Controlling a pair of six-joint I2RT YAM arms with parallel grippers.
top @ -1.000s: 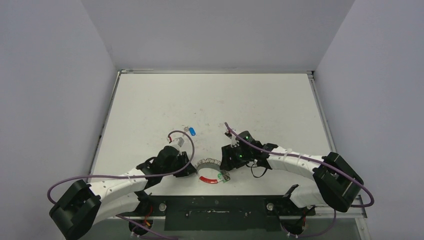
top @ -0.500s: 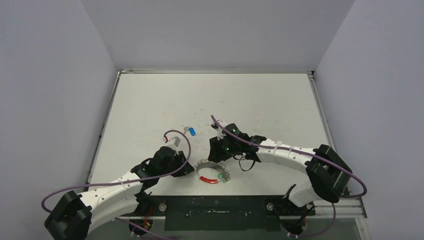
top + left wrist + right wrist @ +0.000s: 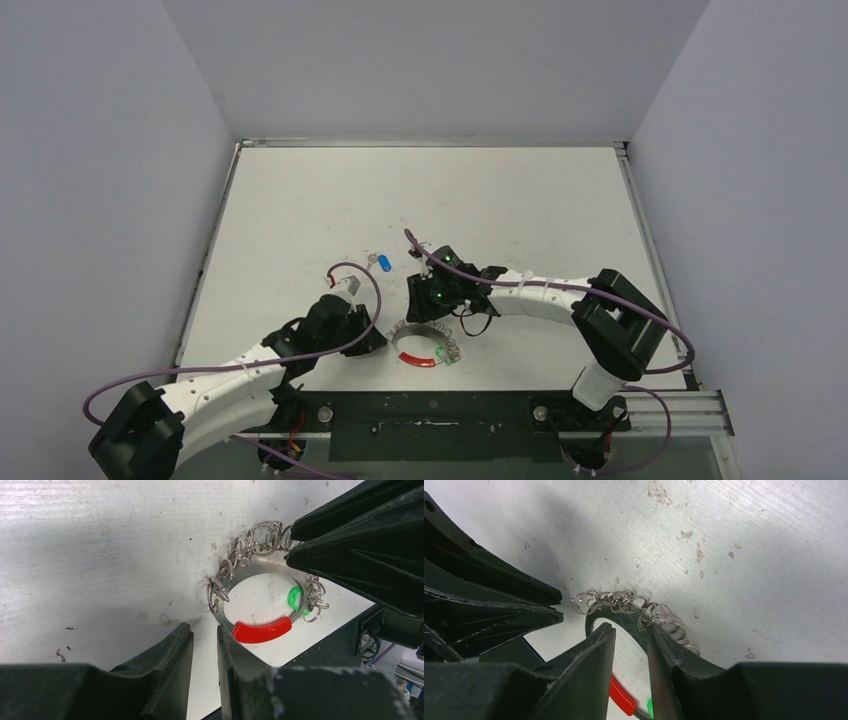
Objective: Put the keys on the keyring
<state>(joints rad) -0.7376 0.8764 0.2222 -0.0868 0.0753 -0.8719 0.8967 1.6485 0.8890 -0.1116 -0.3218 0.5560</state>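
left wrist: coiled keyring (image 3: pixel 220 582) (red sleeve (image 3: pixel 261 630))

Scuffed white table (image 3: pixel 520 200) bears the keyring (image 3: pixel 416 358) — blue-headed key (image 3: pixel 385 263) lies apart.

A white table (image 3: pixel 520 200) flecked with brown marks (image 3: pixel 659 489), grey walls (image 3: pixel 100 150) on three sides, a dark rail (image 3: pixel 430 425) along its near edge.

A fixed camera high at the near side looks down and forward over the whole table (image 3: pixel 520 200). Each wrist camera sits low and very close to its surface, the left facing right, the right facing left. All three views share the keyring (image 3: pixel 417 361) (image 3: pixel 262 630) (image 3: pixel 614 601) near the near edge.
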